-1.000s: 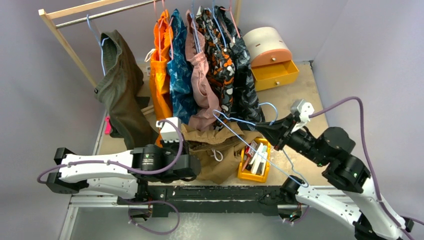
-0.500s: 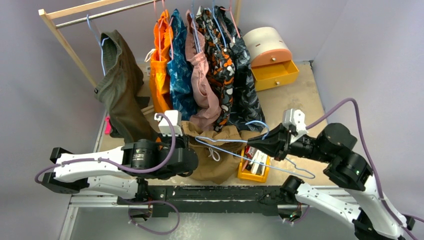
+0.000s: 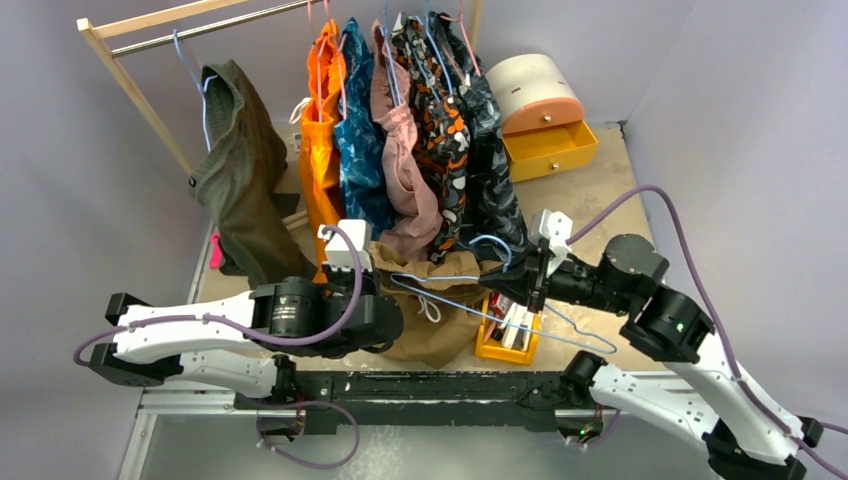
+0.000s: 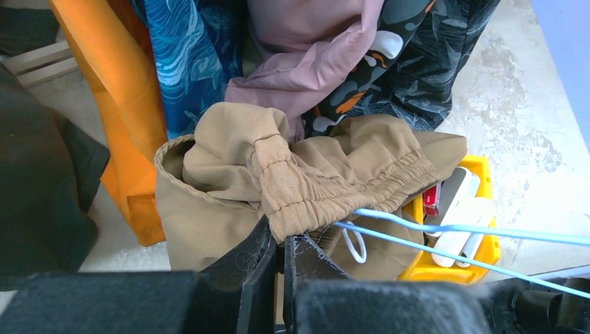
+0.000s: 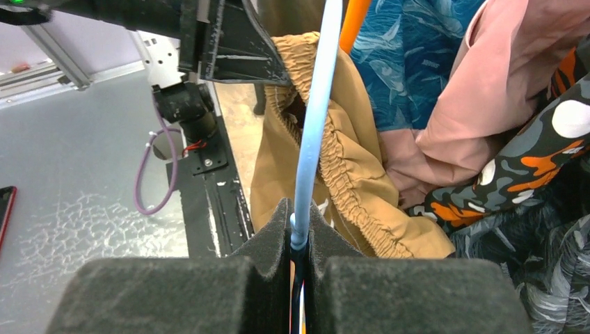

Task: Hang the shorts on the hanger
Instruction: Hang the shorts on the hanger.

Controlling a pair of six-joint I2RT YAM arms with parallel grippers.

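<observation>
The tan-brown shorts hang bunched between the two arms, under the row of hung clothes. My left gripper is shut on a fold of their elastic waistband; the white drawstring dangles just right of the fingers. My right gripper is shut on the light-blue hanger near its hook. The hanger's thin frame reaches left across the waistband. In the right wrist view the hanger's bar runs from my gripper up past the shorts' waist and out of the top of the picture.
A yellow bin with small items sits on the floor right of the shorts. Behind them hang orange shorts, blue, pink and patterned garments on a wooden rack. An olive garment hangs left. A yellow drawer stands open at back right.
My right arm has swung left and down with the hanger, bringing its far end to the shorts' waistband. My left gripper has kept its hold on the shorts and barely shifted.
</observation>
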